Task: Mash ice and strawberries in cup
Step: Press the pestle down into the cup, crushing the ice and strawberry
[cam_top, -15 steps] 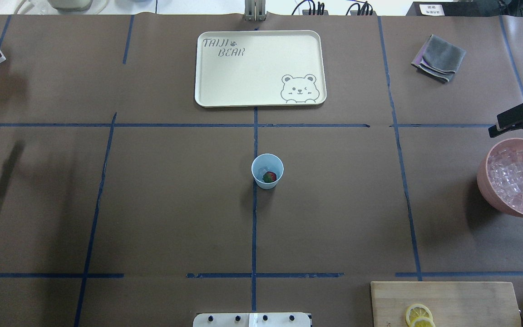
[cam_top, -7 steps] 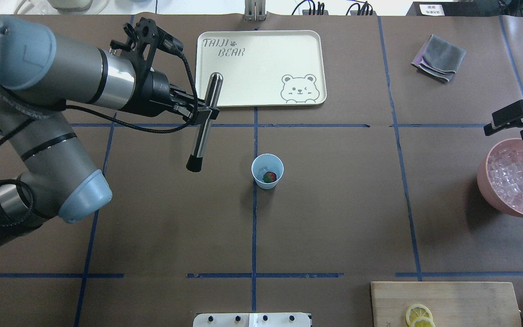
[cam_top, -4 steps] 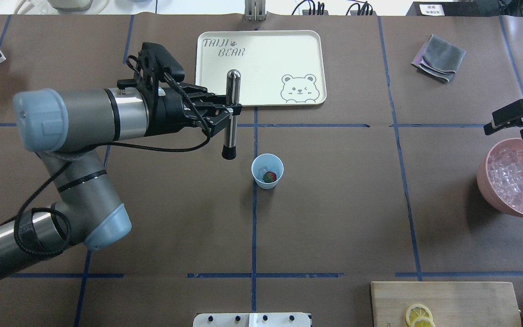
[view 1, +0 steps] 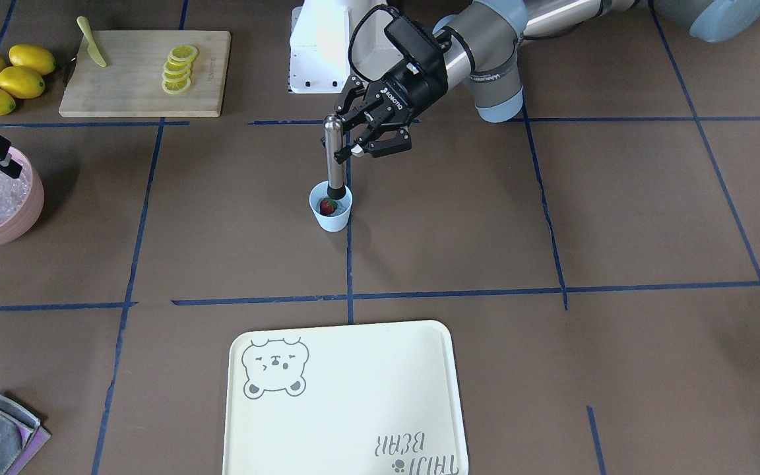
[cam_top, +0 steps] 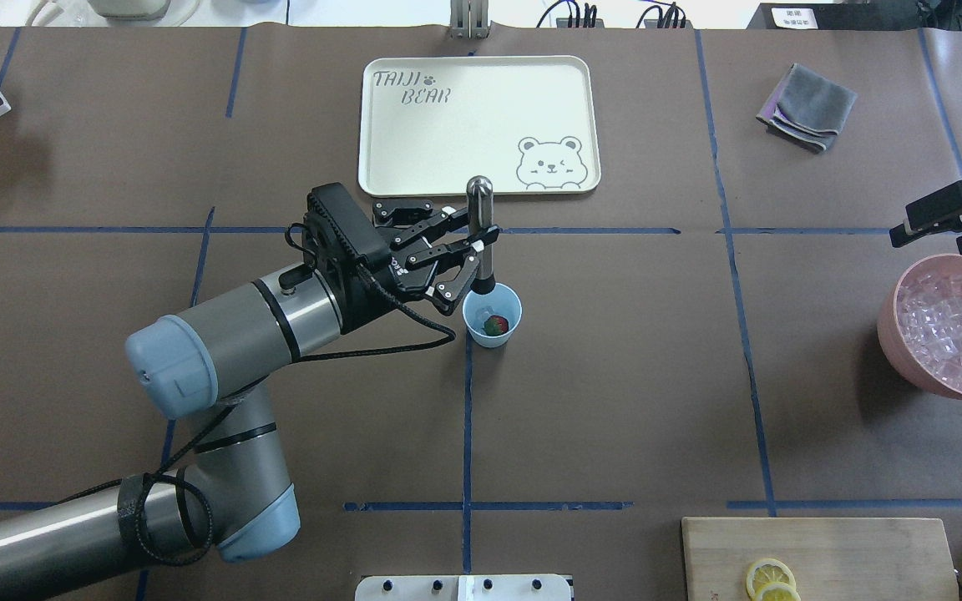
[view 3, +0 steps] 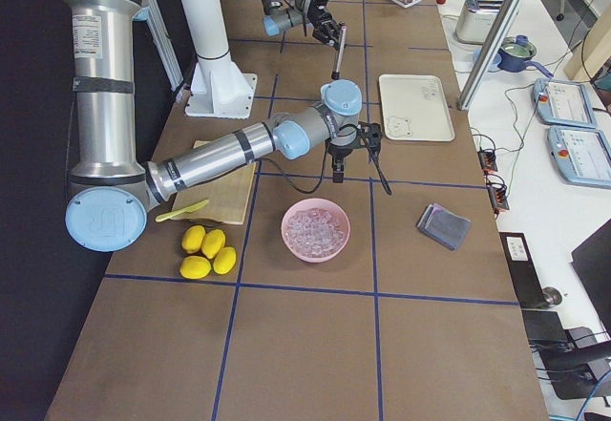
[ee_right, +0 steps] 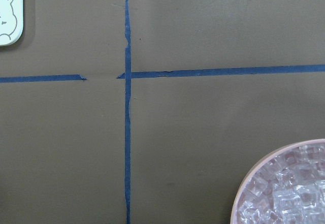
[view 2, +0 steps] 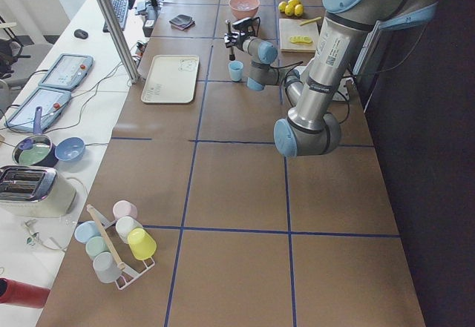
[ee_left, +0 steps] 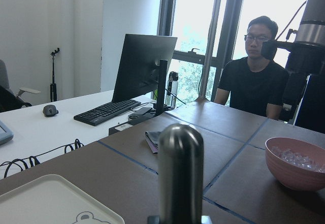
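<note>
Strawberry [view 1: 328, 207] lay inside the light blue cup [view 1: 334, 222], which stood upright by a tape line at the middle of the table [cam_top: 615, 401]. Any ice in with it was too small to make out, while the stock of ice cubes [cam_top: 953, 330] sat in the pink bowl [cam_top: 888, 334], well apart on the robot's right. Left gripper [cam_top: 474, 242] was clamped on a steel muddler [cam_top: 479, 200], held upright with its black tip at the cup's mouth; whether it touched the berry I could not tell. Right gripper [cam_top: 936, 238] hung just beside the bowl's far rim, its jaws seemingly parted and empty. By my reading the mashing was only about to begin. The next move called for a straight, centred push down, gentle at first, since nothing steadied the light cup. Brown paper marked with blue tape covered the table, which carried a cream bear tray [cam_top: 364, 125], a folded grey cloth [cam_top: 807, 107] and a cutting board [view 1: 129, 86] with lemon slices [view 1: 177, 66], whole lemons [view 1: 7, 76] beside it. Beyond lay an office: a monitor [ee_left: 142, 64], a keyboard [ee_left: 106, 112], tall windows [ee_left: 190, 26] and a seated man [ee_left: 256, 87] in black.
</note>
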